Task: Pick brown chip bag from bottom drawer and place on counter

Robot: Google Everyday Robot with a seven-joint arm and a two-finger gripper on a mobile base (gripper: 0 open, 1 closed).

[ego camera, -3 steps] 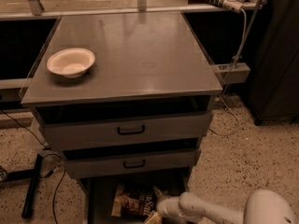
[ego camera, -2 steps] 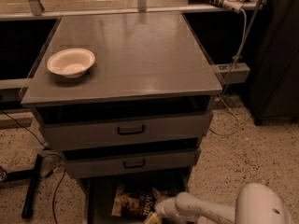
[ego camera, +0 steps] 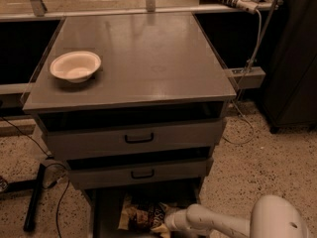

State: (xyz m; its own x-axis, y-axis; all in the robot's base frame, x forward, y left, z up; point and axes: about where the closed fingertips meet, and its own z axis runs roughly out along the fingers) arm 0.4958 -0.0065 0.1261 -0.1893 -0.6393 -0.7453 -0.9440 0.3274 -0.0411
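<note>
Camera view: the gripper [ego camera: 166, 226] is low inside the bottom drawer [ego camera: 106, 217]. The brown chip bag [ego camera: 141, 216] lies just left of it. Whether it is open or closed cannot be told.

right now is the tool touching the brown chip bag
Cannot tell. The camera view puts the tool at the right edge of the brown chip bag in the bottom drawer, but neither contact nor a gap shows plainly.

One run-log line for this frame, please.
stage: pick | gripper: low in bottom drawer, at right end of chip bag | chip bag: lying in drawer | counter: white bowl on left
</note>
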